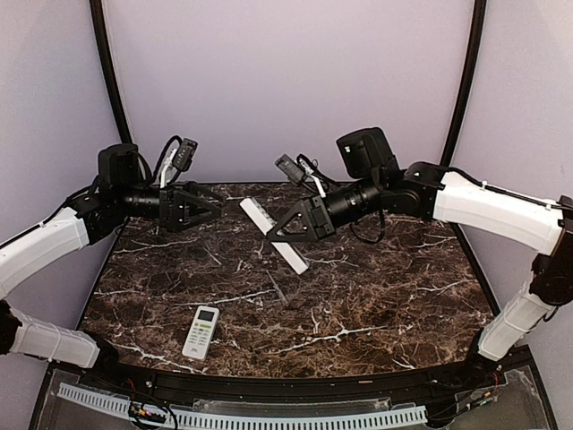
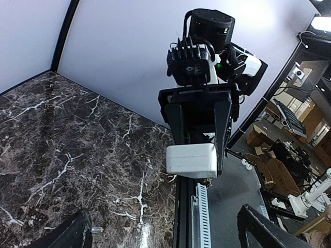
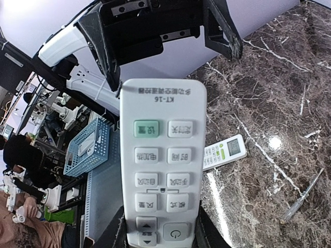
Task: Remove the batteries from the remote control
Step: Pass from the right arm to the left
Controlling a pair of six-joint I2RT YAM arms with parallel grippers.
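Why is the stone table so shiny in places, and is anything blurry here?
Right wrist view: a bright glare spot sits on the polished table, and the held white remote is so near that it fills much of the frame, its buttons still sharp. Left wrist view: a bright light flares at the top right corner. Top view: soft, even light, nothing visibly blurred.

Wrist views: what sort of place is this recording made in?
Probably a robotics lab or workshop: a marble-look table in a plain booth, a blue basket and cardboard boxes beyond it.
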